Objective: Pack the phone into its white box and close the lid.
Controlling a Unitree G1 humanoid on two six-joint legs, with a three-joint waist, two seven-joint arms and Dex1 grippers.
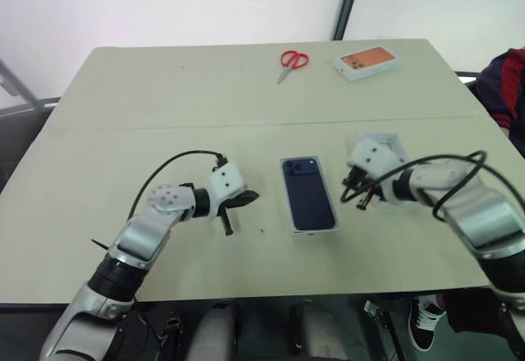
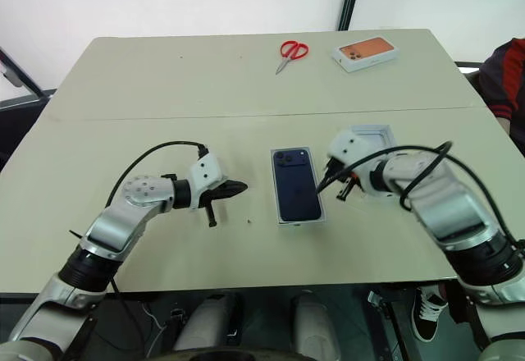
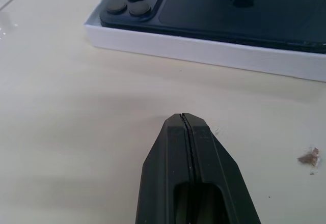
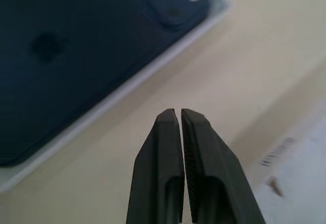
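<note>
The phone (image 1: 309,194) is lying back-up inside the white box (image 1: 312,228) near the middle of the table (image 1: 164,90), toward its near edge. The left gripper (image 1: 232,215) is hovering just to the box's left, its fingers pressed together and empty; the right gripper (image 1: 353,194) is hovering just to its right, likewise pinched closed on nothing. Behind the right gripper the lid (image 2: 371,137) is lying. Scissors (image 1: 291,62) and an orange-topped box (image 1: 367,61) are sitting by the far edge.

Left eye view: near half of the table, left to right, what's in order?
Left pincer, shut → the phone lying back-up in the white box → right pincer, shut → the lid, partly behind the right wrist.
</note>
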